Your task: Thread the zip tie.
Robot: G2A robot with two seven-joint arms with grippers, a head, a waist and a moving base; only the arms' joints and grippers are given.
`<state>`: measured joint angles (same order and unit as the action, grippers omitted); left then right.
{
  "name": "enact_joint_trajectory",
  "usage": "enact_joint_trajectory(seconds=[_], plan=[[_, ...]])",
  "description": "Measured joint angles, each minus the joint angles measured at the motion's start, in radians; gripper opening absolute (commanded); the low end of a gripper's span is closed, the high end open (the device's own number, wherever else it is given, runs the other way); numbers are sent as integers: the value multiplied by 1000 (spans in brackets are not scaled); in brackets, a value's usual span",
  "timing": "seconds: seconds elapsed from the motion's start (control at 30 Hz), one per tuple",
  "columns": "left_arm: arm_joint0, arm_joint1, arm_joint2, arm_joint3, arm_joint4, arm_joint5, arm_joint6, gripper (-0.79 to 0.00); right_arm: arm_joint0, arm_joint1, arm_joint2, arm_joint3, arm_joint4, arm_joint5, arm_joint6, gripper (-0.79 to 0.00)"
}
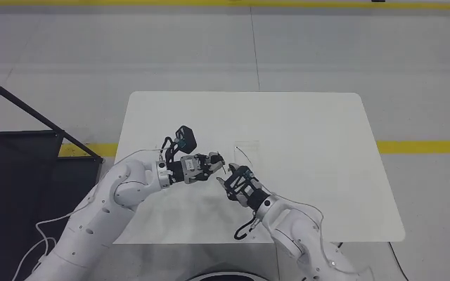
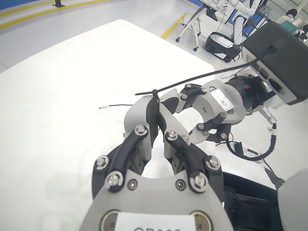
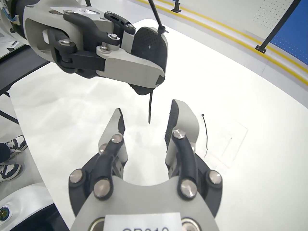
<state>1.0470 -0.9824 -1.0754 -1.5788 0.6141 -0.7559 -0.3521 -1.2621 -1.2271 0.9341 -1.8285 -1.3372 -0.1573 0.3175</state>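
Zip tie [image 2: 192, 80]: black, pinched between the pressed-together pads of the left gripper [image 2: 156, 108] and held above the worktop [image 1: 316, 140]. Its tail hangs between the spread fingers of the right gripper [image 3: 148, 118], apart from both. Spare tie [image 3: 206, 133]: black, flat on the worktop at the edge of a clear sheet [image 3: 237, 133], beyond both grippers. Worktop: white, rounded corners. Floor [image 1: 211, 49]: pale grey with a yellow line [image 1: 415, 146]. Both gripper bodies carry white labels, print cut off.

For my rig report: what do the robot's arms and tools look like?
White shells cover both arms. The left tool and right tool have grey fingers, black textured pads, black links, silver screws, white labels. A black cable loops at the right wrist.
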Motion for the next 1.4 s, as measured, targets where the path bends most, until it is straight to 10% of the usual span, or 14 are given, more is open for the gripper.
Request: enact_joint_trajectory(seconds=[0.17, 0.33, 0.7, 0.83, 1.4], plan=[[2, -2, -2, 1, 3, -5, 1, -785, 5, -6, -1, 10, 3, 16, 1, -533], [3, -3, -4, 2, 5, -7, 2, -785, 9, -11, -5, 13, -3, 26, 4, -785], [1, -7, -7, 15, 1, -16, 0, -782, 6, -18, -1, 17, -10, 11, 1, -785], [0, -8, -9, 18, 1, -20, -1, -616, 2, -19, 9, 17, 6, -1, -4, -785], [6, -11, -19, 28, 4, -27, -9, -646, -35, -20, 61, -5, 48, -5, -31, -785]])
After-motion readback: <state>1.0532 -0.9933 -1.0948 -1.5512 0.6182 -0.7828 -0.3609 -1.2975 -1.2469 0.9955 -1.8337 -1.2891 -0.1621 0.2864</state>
